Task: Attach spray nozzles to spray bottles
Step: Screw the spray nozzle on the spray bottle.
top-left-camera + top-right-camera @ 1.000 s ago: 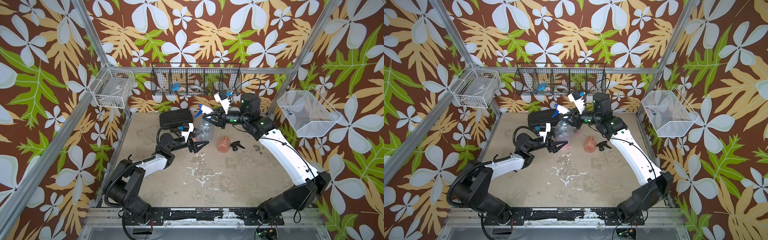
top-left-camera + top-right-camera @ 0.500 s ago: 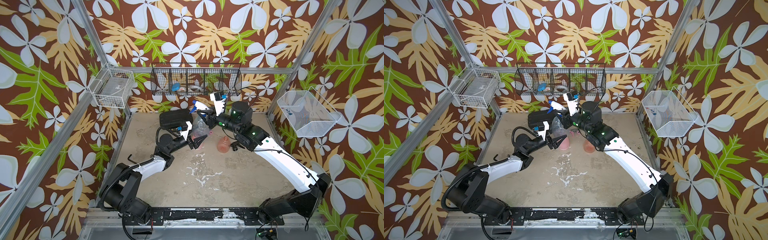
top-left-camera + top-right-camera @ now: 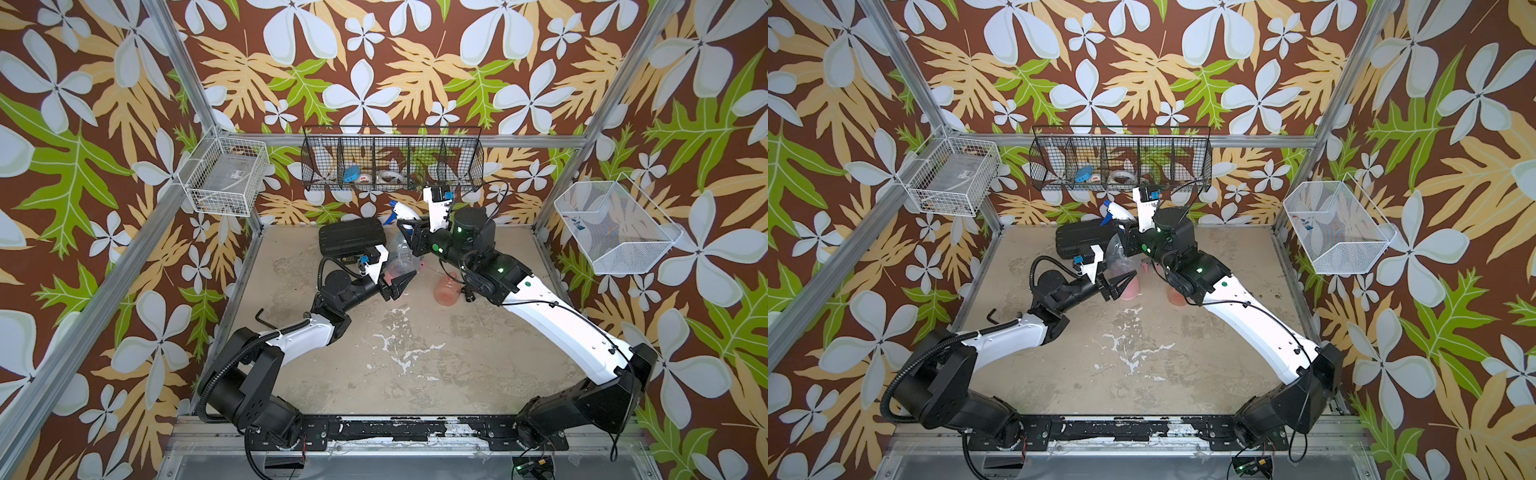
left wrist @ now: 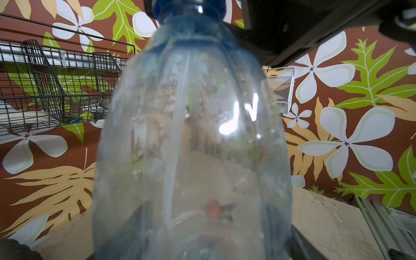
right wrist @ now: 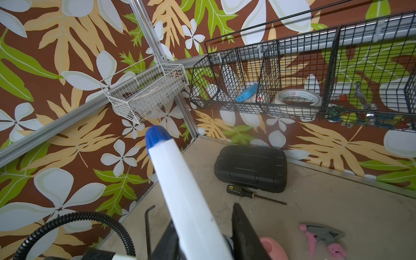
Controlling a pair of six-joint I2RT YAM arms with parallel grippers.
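1. the white-and-blue nozzle is now sitting right over the neck of the clear bluish bottle. a second ago it was already over the neck. in the left wrist view its thin tube is running down inside the bottle, and a blue collar is showing at the neck.
2. my right claw is clenching the nozzle body. that claw has mostly turned, barely shifting.
3. my left claw is grasping the bottle low down, keeping it upright beside the black case.
4. finding: insertion is looking done. i cannot tell whether the collar is seated or threaded, so i am judging that twisting is coming next.
5. outstanding: the orange-red bottle and the pink bottle are waiting without nozzles. the grey-and-pink nozzle is lying loose.
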